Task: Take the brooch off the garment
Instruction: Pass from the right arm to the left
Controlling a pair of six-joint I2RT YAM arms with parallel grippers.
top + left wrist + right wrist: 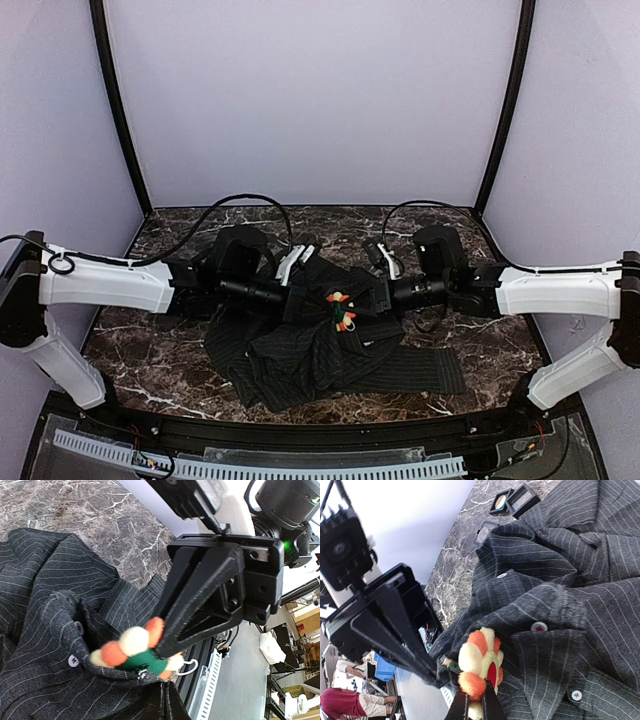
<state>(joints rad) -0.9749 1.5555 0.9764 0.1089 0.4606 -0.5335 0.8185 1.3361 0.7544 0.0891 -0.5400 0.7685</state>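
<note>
On table (170, 240): garment (290, 365), brooch (341, 311) on top

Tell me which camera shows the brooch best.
Right wrist view: the round flower-shaped brooch of orange, cream and red beads sits large, sharp and mostly uncovered. The left wrist view shows it, but the right tool hides part. The top external view gives only a small speck on the dark pinstriped garment.

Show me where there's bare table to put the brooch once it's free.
The table is bare front-left, between the garment and the left arm; also front-right, past the garment's end. The far strip by the back wall is narrow, with cables over it. The middle is crowded: the left gripper and right gripper meet at the brooch.
</note>
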